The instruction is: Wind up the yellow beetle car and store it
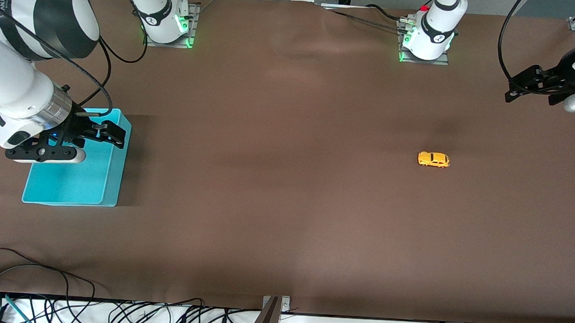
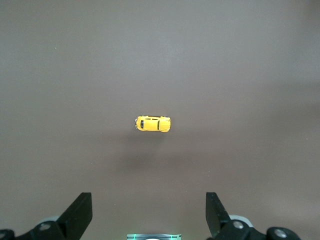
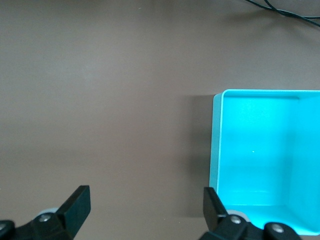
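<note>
The yellow beetle car [image 1: 433,159] stands on the brown table toward the left arm's end, on its wheels. It also shows in the left wrist view [image 2: 152,123], well ahead of the fingers. My left gripper [image 1: 528,92] is open and empty, up in the air over the table's edge at the left arm's end, apart from the car; the left wrist view shows its jaws [image 2: 149,215] spread wide. My right gripper [image 1: 111,135] is open and empty above the blue bin [image 1: 109,183]; in the right wrist view [image 3: 146,210] its jaws are wide over the table beside the bin's rim [image 3: 217,145].
The blue bin is empty and stands at the right arm's end of the table. Both arm bases [image 1: 165,22] [image 1: 426,41] stand along the table's back edge. Cables [image 1: 116,314] lie off the table's front edge.
</note>
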